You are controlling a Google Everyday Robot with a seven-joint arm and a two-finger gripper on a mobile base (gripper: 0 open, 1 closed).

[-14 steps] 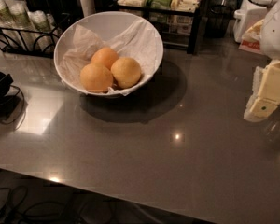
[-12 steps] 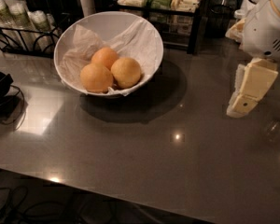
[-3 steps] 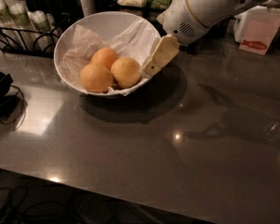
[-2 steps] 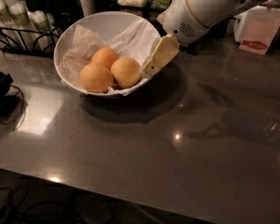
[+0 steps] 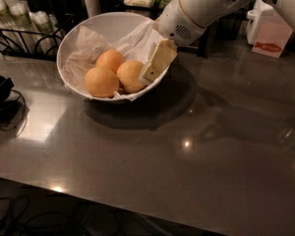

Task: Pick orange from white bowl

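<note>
My tool [image 5: 156,65] over the right rim of the white bowl [image 5: 81,27], bowl near the far left corner of the tabletop [image 5: 187,181], tool spread or pressed together I cannot tell, the orange [image 5: 129,75] inside the bowl just left of my tool, two deeper-orange fruits [image 5: 101,81] to its left.

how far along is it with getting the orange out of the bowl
Approach looks done: the gripper is at the white bowl, over its rim and right beside the orange. Nothing is lifted yet: the orange lies in the bowl next to two deeper-coloured oranges. Left to do: grasp it and raise it out.
</note>
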